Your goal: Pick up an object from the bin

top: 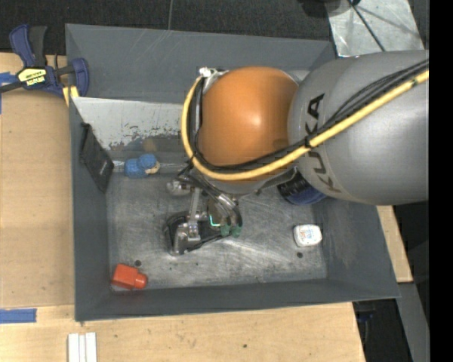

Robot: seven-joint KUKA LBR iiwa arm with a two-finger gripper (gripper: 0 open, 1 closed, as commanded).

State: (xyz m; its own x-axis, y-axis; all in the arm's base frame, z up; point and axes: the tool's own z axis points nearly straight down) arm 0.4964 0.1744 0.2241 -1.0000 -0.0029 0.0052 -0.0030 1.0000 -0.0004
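Small green bit (pixel 232 231) of something lies just beside my gripper (pixel 185 240), near the middle of the floor of the grey metal bin (pixel 211 299); it is too small for me to say what kind of thing it is, and I cannot tell whether it touches the gripper or only lies next to it. My gripper is down low at the bin floor, and I cannot tell whether it is parted or closed, nor whether anything sits inside it. Directly above it, my rounded orange wrist cover (pixel 241 115) hides much of the back of the bin, with a yellow cable (pixel 234 173) looped round its lower edge, and my thick grey arm (pixel 362 142) comes in from the right. Tucked under the arm, near the right wall, a dark blue thing (pixel 300 195) peeks out, mostly hidden. To the right of the gripper, well apart from it, a small white rounded object with a blue mark (pixel 307 236) rests on the floor. To the upper left, near the back wall, sits a blue lumpy object (pixel 141 165). Further left, a flat black rectangular piece (pixel 97 163) leans against the left wall. In the front left corner lies a small orange-red block (pixel 128 278), well apart from everything else.
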